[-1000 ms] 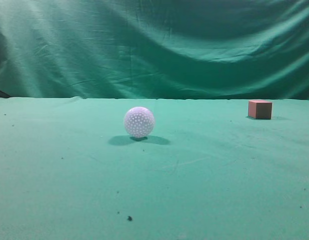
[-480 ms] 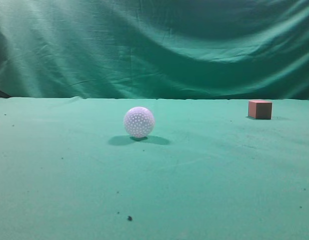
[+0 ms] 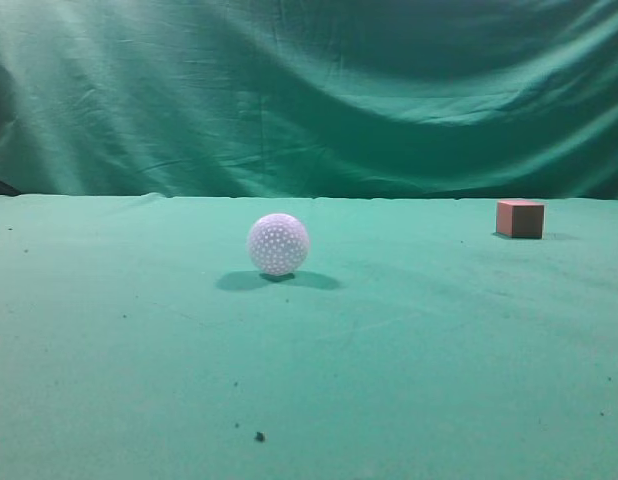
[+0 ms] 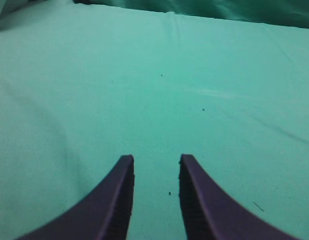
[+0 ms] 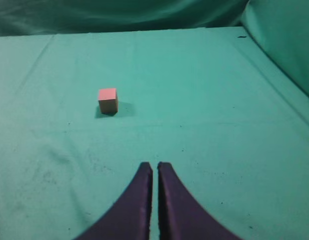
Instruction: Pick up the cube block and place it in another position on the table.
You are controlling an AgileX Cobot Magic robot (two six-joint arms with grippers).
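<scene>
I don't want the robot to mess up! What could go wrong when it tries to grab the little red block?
The right gripper has its jaws nearly closed, so it probably must open before reaching, or it might just push the cube block across the table. The block sits far from that gripper and off to its left, so a straight reach could miss. The white ball looks round and free, so a bump might send it rolling.
</scene>
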